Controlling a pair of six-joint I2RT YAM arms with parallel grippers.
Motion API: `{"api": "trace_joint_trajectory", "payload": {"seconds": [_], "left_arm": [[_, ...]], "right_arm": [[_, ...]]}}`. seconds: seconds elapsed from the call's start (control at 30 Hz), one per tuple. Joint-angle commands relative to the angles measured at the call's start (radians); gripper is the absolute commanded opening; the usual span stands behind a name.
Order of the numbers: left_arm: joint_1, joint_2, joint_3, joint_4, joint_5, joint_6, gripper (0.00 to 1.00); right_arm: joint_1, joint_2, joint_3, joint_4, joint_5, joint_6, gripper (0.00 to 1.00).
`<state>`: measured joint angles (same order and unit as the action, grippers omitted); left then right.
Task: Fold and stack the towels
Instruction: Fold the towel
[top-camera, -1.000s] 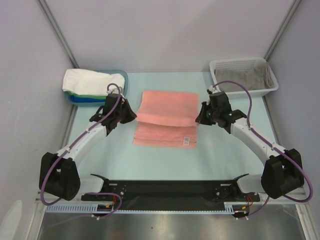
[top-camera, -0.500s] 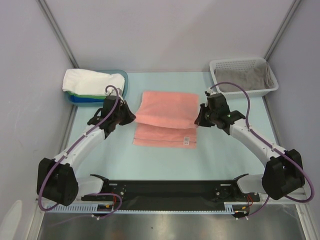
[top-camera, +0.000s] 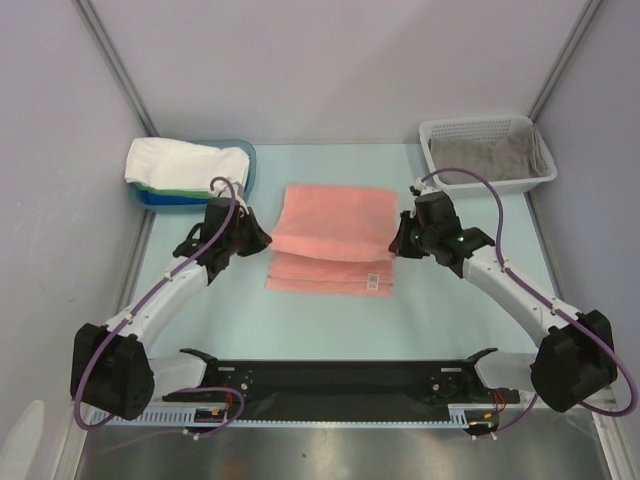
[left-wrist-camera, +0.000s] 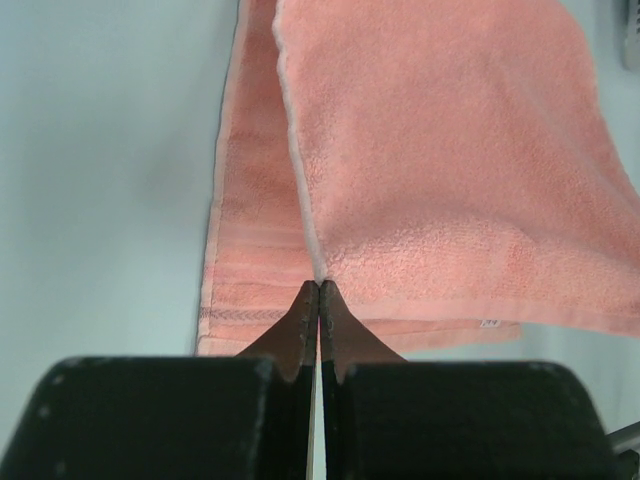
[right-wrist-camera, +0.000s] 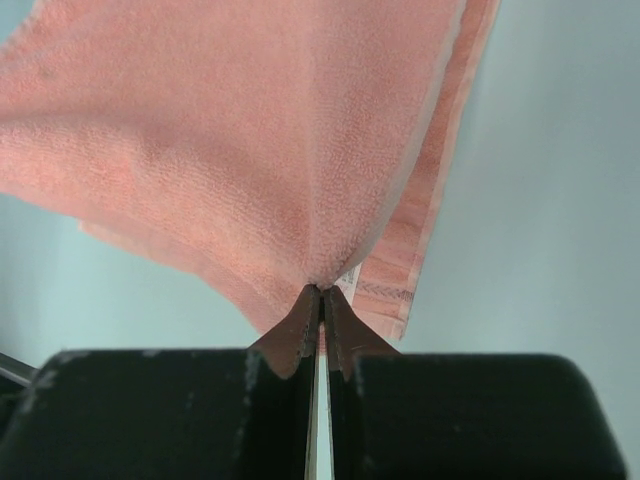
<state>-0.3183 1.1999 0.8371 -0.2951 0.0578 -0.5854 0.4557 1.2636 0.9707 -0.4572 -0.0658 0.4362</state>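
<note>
A salmon pink towel (top-camera: 333, 235) lies mid-table, its far half lifted and folded toward the near edge. My left gripper (top-camera: 262, 238) is shut on the towel's left corner (left-wrist-camera: 320, 275). My right gripper (top-camera: 397, 243) is shut on the right corner (right-wrist-camera: 325, 280). The lower layer (left-wrist-camera: 250, 250) with its striped hem and white tag (right-wrist-camera: 348, 283) rests flat on the table. Folded white, green and blue towels (top-camera: 185, 165) are stacked at the back left. A grey towel (top-camera: 490, 155) lies in the basket at the back right.
The blue tray (top-camera: 248, 160) under the folded stack sits at the back left. The white perforated basket (top-camera: 482, 129) stands at the back right. Grey walls close in both sides, and a black rail (top-camera: 340, 378) runs along the near edge.
Both grippers have moved slightly toward the near edge, carrying the lifted corners along. Both stay shut.
</note>
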Motion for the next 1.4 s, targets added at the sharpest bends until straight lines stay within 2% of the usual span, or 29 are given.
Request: {"api": "trace_joint_trajectory", "payload": {"seconds": [0.0,0.37,0.57,0.9,1.07,1.37], "left_arm": [[0.004,-0.023,-0.055,0.046,0.037,-0.025,0.0],[0.004,0.053,-0.256,0.197,0.086,-0.07,0.0],[0.004,0.056,-0.233,0.18,0.082,-0.071,0.0],[0.005,-0.077,-0.122,0.045,0.031,-0.053,0.0],[0.005,-0.099,-0.127,0.028,0.027,-0.051,0.0],[0.007,-0.089,-0.185,0.059,0.027,-0.056,0.0]], "right_arm": [[0.024,-0.015,-0.05,0.02,0.014,0.021,0.0],[0.06,0.059,-0.168,0.109,0.003,0.047,0.0],[0.063,0.06,-0.145,0.086,0.021,0.041,0.0],[0.066,-0.032,-0.052,-0.011,0.055,0.029,0.0],[0.072,-0.07,-0.049,-0.038,0.064,0.029,0.0],[0.106,-0.047,-0.125,-0.002,0.061,0.044,0.0]]}}
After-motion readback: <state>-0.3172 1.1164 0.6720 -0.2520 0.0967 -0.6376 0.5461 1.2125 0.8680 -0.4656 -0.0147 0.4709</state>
